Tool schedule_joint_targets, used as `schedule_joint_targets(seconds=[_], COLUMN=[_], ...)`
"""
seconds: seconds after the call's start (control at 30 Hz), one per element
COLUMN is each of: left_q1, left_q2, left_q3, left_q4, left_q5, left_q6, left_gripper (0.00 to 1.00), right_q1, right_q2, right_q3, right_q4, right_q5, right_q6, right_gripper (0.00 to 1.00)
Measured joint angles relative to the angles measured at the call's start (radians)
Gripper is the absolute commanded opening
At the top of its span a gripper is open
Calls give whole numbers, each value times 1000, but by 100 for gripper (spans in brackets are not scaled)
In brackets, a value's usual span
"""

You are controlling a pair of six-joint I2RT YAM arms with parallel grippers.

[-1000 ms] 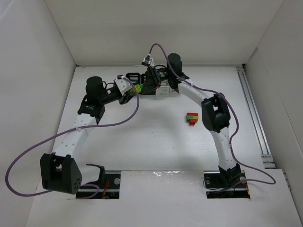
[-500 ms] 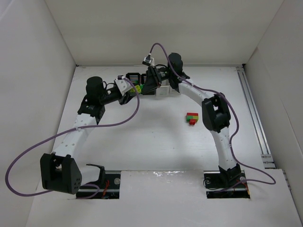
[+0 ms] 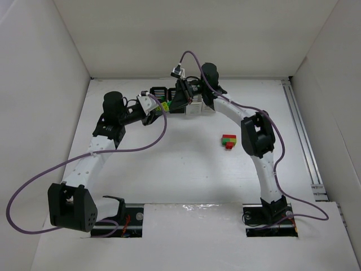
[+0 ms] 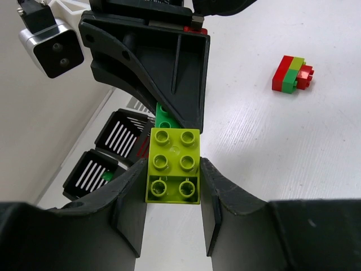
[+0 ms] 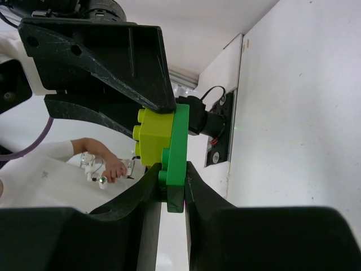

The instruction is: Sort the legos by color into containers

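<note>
While L tool (image 4: 172, 176) & R tool (image 5: 171, 185) clamp bricks (image 5: 161, 135), baskets (image 4: 122, 134) sit half-hidden.

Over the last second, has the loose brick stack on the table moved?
No. In the top view the brick stack sits in the same spot as before, no nearer to or farther from the rail on the right.

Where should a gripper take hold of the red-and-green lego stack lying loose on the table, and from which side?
Probably from straight above, closing across the wider red-and-green part of the stack. It lies alone on the table with open room around it, while the small red brick juts out on one side and would give an uneven hold.
</note>
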Motion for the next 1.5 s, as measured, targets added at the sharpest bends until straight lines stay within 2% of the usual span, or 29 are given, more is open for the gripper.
schedule_joint_targets(seconds=[0.27, 0.57, 0.8, 0.93, 1.07, 1.17, 1.3, 1.5], left_q1=[-5, -22, -31, -33, -35, -40, -55, -87], left_q2=[0, -3, -4, -4, 2, 40, 166, 416], left_q3=[0, 52, 93, 93, 93, 119, 220, 439], left_q4=[24, 167, 245, 274, 305, 307, 249, 93], left_q5=[-14, -14, -40, -86, -166, -243, -312, -328], left_q6=[-48, -222, -315, -396, -486, -547, -599, -642], left_gripper=[0, 0, 0, 0, 0, 0, 0, 0], right_q1=[-4, -12, -63, -159, -259, -297, -296, -290], right_q2=[0, 0, -33, -137, -331, -470, -565, -580], right_q3=[-11, -72, -197, -250, -295, -298, -268, -284], right_q4=[-2, -3, -22, -176, -302, -412, -602, -772], right_q5=[10, 60, 101, 188, 297, 392, 558, 758], right_q6=[3, -10, -70, -164, -250, -387, -618, -826], right_gripper=[0, 0, 0, 0, 0, 0, 0, 0])
